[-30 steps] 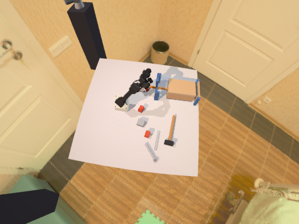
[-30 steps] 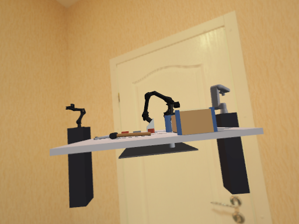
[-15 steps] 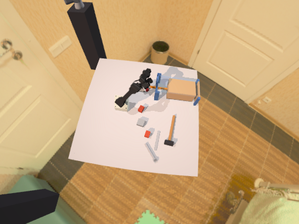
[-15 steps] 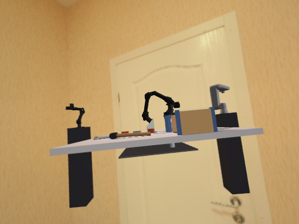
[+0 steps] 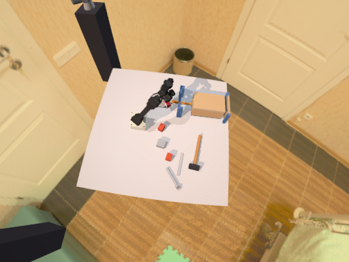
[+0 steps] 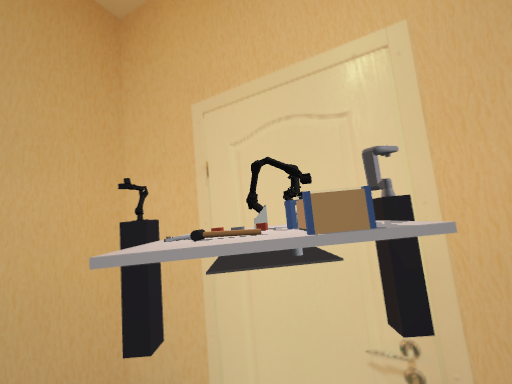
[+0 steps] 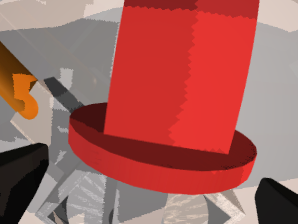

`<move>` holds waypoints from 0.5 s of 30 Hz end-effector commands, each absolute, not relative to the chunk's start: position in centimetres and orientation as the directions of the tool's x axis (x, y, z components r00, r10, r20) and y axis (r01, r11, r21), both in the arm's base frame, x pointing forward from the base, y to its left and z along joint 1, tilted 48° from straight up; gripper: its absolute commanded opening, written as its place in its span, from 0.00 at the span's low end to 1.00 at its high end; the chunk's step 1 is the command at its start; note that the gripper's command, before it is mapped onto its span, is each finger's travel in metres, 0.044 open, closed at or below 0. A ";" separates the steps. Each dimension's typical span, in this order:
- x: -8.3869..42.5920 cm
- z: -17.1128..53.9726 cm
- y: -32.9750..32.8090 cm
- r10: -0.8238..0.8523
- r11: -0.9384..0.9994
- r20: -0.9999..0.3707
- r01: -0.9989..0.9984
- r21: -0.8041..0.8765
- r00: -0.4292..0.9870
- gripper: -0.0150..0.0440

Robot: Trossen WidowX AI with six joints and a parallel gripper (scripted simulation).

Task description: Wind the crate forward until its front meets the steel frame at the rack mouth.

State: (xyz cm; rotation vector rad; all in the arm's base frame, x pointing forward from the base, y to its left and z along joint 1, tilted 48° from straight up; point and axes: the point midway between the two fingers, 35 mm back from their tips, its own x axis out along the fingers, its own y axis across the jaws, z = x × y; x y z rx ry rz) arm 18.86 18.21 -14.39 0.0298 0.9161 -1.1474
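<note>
The white tabletop (image 5: 112, 153) (image 6: 270, 246) carries everything in the job. Over it bends the black arm (image 5: 148, 107) (image 6: 253, 182), reaching toward the winch side of the rack. The tan crate (image 5: 208, 104) (image 6: 340, 211) sits flat in the rack, its front well short of the blue frame (image 5: 179, 110) (image 6: 291, 215) at the mouth. A hammer (image 5: 197, 150) (image 6: 230, 233) lies on its side, apart from the rack. The orange strap (image 5: 185, 103) crosses the gap between crate and frame. A wrench (image 5: 174, 177) (image 6: 172, 239) and a plain bar (image 5: 180, 164) lie near the hammer. The end effector (image 5: 168, 99) (image 6: 291, 196) (image 7: 154, 175) is spread almost fully open and grips nothing. A grey block (image 5: 161, 142) (image 6: 237, 228) rests between two small red blocks, one (image 5: 161, 127) (image 6: 262, 226) nearer the arm's base, the other (image 5: 169, 157) (image 6: 217, 229) nearer the wrench. The red knob (image 5: 168, 104) (image 7: 175, 80), with its round flange, fills the middle of the wrist view; whether a finger touches it cannot be told.
</note>
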 end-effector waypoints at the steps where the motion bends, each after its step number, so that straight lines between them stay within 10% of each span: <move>1: 18.9 -10.7 22.7 -0.730 0.462 -0.677 0.795 -0.392 0.091 1.00; 9: 18.3 -7.4 25.7 -0.705 0.479 -0.703 0.792 -0.378 0.091 1.00; 15: 18.3 -7.1 25.9 -0.718 0.457 -0.693 0.796 -0.398 0.066 0.73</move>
